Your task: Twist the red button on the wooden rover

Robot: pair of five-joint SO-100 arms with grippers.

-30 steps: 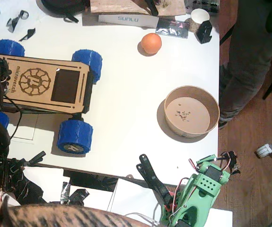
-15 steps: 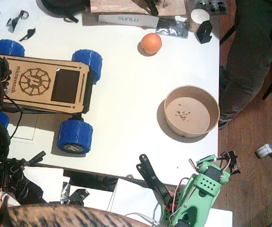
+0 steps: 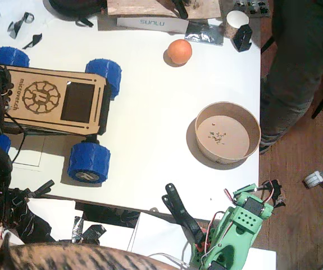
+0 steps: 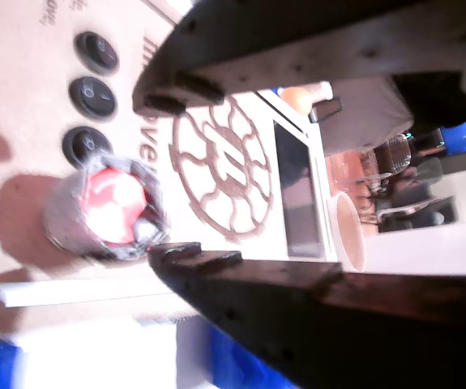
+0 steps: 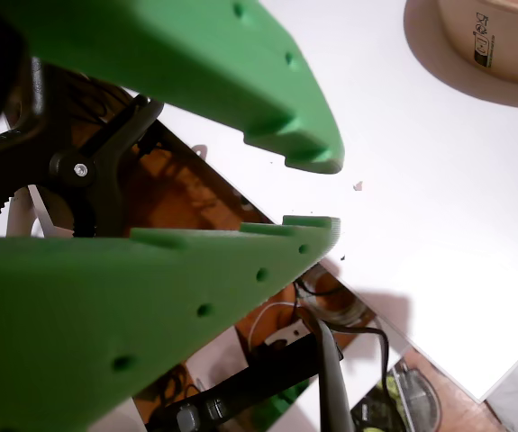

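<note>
The left gripper (image 4: 168,174) hangs just beside the red button (image 4: 111,207), jaws apart. I would centre both jaws around the button before closing, then turn.

The wooden rover (image 3: 57,101) sits flat on blue wheels, the red button (image 4: 113,207) silver-rimmed beside three black buttons.

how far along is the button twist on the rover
Done: the left arm has reached the wooden rover, and its tool hangs open just over the red button, beside the three black buttons. In hand: lining up on the button; the dark fingers do not clamp it. Left: closing on it and twisting. The right tool, green, rests open at the table edge.
</note>
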